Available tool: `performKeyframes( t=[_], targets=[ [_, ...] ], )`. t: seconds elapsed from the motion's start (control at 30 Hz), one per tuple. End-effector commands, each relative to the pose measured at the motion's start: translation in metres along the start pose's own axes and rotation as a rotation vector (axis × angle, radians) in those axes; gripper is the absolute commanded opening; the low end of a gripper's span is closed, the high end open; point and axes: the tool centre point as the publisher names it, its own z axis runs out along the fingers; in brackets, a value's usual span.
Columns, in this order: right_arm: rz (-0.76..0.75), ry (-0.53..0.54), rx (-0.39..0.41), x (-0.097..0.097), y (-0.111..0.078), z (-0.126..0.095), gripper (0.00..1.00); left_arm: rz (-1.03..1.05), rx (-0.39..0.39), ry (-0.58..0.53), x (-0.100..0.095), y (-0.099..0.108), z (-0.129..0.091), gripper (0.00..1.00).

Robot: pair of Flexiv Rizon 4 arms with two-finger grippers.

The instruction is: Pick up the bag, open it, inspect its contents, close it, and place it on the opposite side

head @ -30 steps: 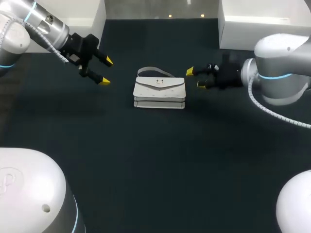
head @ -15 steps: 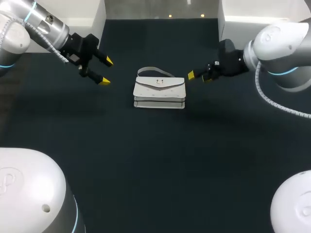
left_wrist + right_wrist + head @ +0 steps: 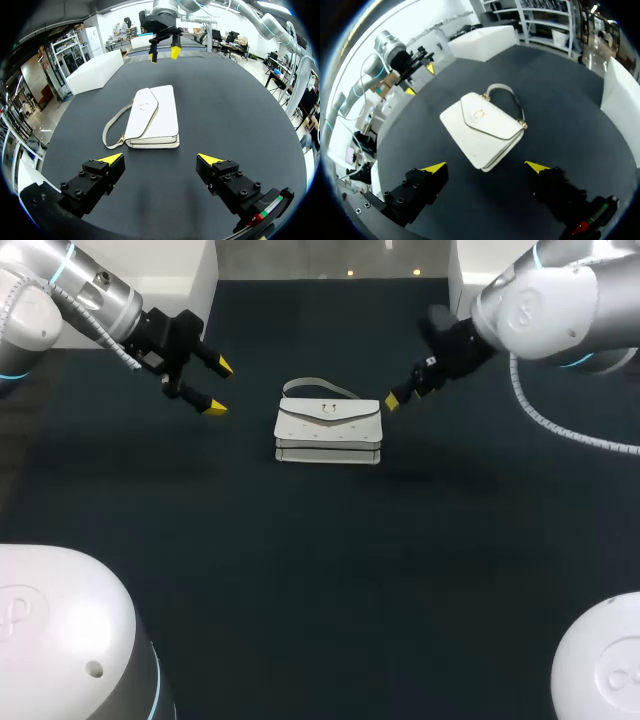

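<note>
**While the handbag lies shut, both grippers hang open and empty on either side of it**

Seen from the head view, the white handbag (image 3: 328, 430) lies flat on the dark table (image 3: 300, 570), near the middle and toward the far side, its flap closed and its strap (image 3: 318, 388) arching off the far edge. The left gripper (image 3: 219, 387) hangs to the bag's left, apart from it, its yellow-tipped fingers spread with nothing between them. The right gripper (image 3: 400, 395) sits close by the bag's far right corner without touching it. Only one yellow tip shows here, so this view does not settle how its jaws stand.

From the left wrist view, the left gripper (image 3: 160, 159) is released and empty. The handbag (image 3: 152, 117) lies on the table ahead of its fingers, clear of both, with the strap (image 3: 112, 131) looping out to one side. Beyond the bag the right gripper (image 3: 164, 54) hangs above the table with both tips apart, holding nothing.

From the right wrist view, the right gripper (image 3: 486, 167) is likewise released. The handbag (image 3: 482, 130) lies ahead of its fingers at a slant, untouched, its flap down with a metal clasp (image 3: 479, 113) at the middle. Past the bag the left gripper (image 3: 419, 80) hangs open.
</note>
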Motion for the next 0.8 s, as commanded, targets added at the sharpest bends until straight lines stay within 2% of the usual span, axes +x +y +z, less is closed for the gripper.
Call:
performKeyframes(
  t=[0.03, 0.17, 0.43, 0.6, 0.73, 0.8],
  targets=[
    [-0.037, -0.007, 0.16, -0.004, 0.006, 0.001, 1.0, 0.002, 0.003, -0.001, 0.0, 0.001, 0.001, 1.0],
    [-0.099, -0.052, 0.179, -0.002, 0.004, 0.0, 1.0, 0.002, 0.003, -0.001, 0.0, 0.001, 0.001, 1.0],
    [-0.252, -0.17, 0.278, 0.003, -0.005, 0.006, 1.0, 0.002, 0.003, -0.001, 0.0, 0.001, 0.001, 1.0],
    [-0.298, -0.287, 0.27, 0.002, -0.009, 0.009, 1.0, 0.002, 0.003, -0.001, 0.0, 0.001, 0.001, 1.0],
    [-0.311, -0.398, 0.226, 0.001, -0.014, 0.012, 1.0, 0.002, 0.003, -0.001, 0.0, 0.001, 0.001, 1.0],
    [-0.311, -0.398, 0.226, 0.001, -0.014, 0.012, 1.0, 0.002, 0.003, -0.001, 0.0, 0.001, 0.001, 1.0]
  ],
)
